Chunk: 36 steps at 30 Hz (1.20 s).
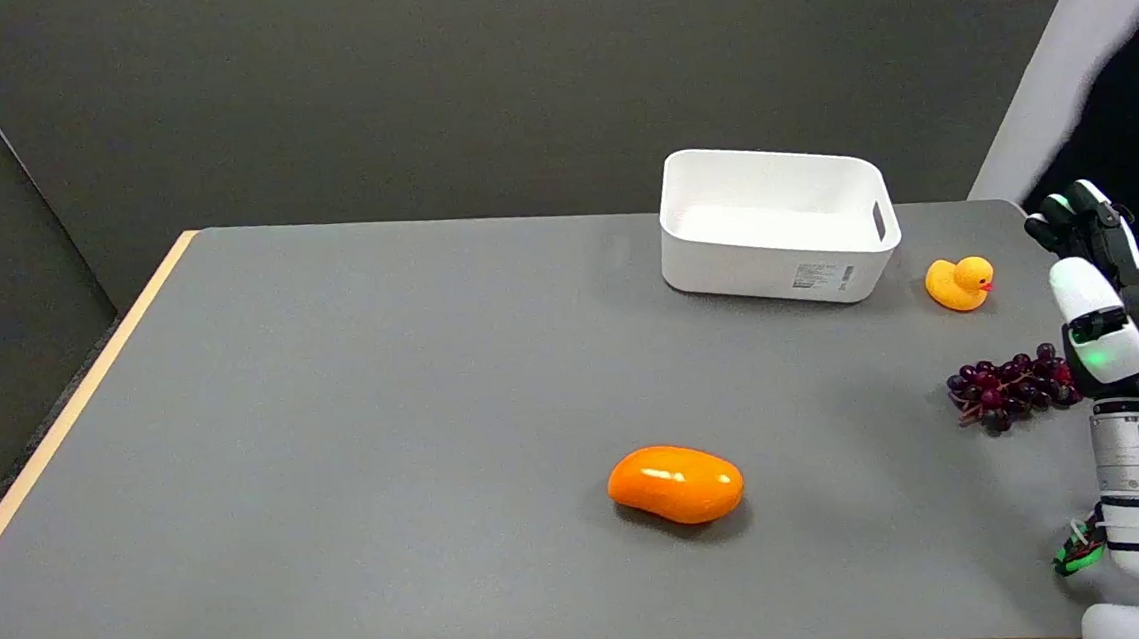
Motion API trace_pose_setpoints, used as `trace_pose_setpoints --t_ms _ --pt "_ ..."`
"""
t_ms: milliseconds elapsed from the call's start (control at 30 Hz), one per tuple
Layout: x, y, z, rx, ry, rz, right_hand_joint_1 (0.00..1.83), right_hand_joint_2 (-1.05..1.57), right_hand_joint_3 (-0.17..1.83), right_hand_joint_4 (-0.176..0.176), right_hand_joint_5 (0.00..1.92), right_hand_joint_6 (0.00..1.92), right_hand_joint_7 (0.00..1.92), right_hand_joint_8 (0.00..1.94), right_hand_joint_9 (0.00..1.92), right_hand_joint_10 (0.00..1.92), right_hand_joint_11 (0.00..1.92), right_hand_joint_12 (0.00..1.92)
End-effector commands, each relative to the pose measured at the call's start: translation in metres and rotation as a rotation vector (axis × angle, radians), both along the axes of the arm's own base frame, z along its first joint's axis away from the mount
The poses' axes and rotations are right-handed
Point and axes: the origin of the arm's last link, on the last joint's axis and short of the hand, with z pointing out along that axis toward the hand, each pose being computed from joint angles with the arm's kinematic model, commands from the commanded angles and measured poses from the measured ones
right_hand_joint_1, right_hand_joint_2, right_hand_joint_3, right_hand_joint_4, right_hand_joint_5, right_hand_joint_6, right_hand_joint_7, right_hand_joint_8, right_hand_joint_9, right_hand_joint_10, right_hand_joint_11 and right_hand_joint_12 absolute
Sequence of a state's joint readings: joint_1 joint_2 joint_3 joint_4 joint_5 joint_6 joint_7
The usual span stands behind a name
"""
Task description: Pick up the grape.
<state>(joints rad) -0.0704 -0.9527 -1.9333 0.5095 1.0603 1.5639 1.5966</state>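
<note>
Grape bunch [1011, 391] lying on tabletop [384, 393] near right edge, just left of right hand [1094, 298]; fingers [1073, 214] apart, holding nothing. Needing: swinging over, lowering, closing gently around the cluster.

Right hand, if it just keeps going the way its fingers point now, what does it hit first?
Probably nothing on the table. The right hand points up and away toward the far right edge, beside the grapes and right of the rubber duck. Depth is unclear.
</note>
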Motion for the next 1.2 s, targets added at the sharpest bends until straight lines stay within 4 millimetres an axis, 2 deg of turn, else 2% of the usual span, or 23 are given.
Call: trace_pose_setpoints --t_ms 33,133,200,467,633,767,833,933,1067,1200 --pt "-0.001 0.011 -0.001 -0.089 0.172 -0.077 0.52 0.65 0.97 -0.037 0.12 0.39 0.25 0.43 0.2 0.77 0.0 0.79" --pt "-0.003 0.016 -0.004 -0.139 0.288 -0.139 0.53 0.64 0.97 -0.038 0.13 0.4 0.25 0.43 0.2 0.77 0.0 0.79" --pt "-0.006 0.022 -0.004 -0.175 0.363 -0.206 0.55 0.67 0.88 -0.041 0.16 0.37 0.28 0.39 0.19 0.81 0.0 0.79" --pt "-0.024 0.058 -0.008 -0.375 0.564 -0.453 0.57 0.67 0.84 -0.056 0.2 0.38 0.32 0.4 0.19 0.85 0.0 0.81" --pt "-0.031 0.072 -0.027 -0.511 0.544 -0.526 0.57 0.66 0.83 -0.068 0.22 0.4 0.33 0.42 0.18 0.85 0.0 0.77" --pt "-0.03 0.072 -0.048 -0.575 0.549 -0.532 0.57 0.65 0.82 -0.071 0.22 0.4 0.33 0.42 0.18 0.85 0.0 0.72" --pt "-0.022 0.07 -0.057 -0.622 0.571 -0.499 0.57 0.65 0.82 -0.075 0.22 0.39 0.32 0.42 0.17 0.85 0.0 0.66" --pt "0.001 0.058 -0.079 -0.722 0.635 -0.429 0.56 0.65 0.81 -0.079 0.21 0.39 0.31 0.42 0.16 0.84 0.0 0.61" --pt "0.024 0.026 -0.119 -0.78 0.691 -0.434 0.55 0.65 0.8 -0.08 0.21 0.39 0.31 0.42 0.15 0.84 0.0 0.57" --pt "0.032 -0.008 -0.152 -0.815 0.698 -0.476 0.52 0.65 0.79 -0.08 0.21 0.38 0.31 0.42 0.15 0.83 0.0 0.54"
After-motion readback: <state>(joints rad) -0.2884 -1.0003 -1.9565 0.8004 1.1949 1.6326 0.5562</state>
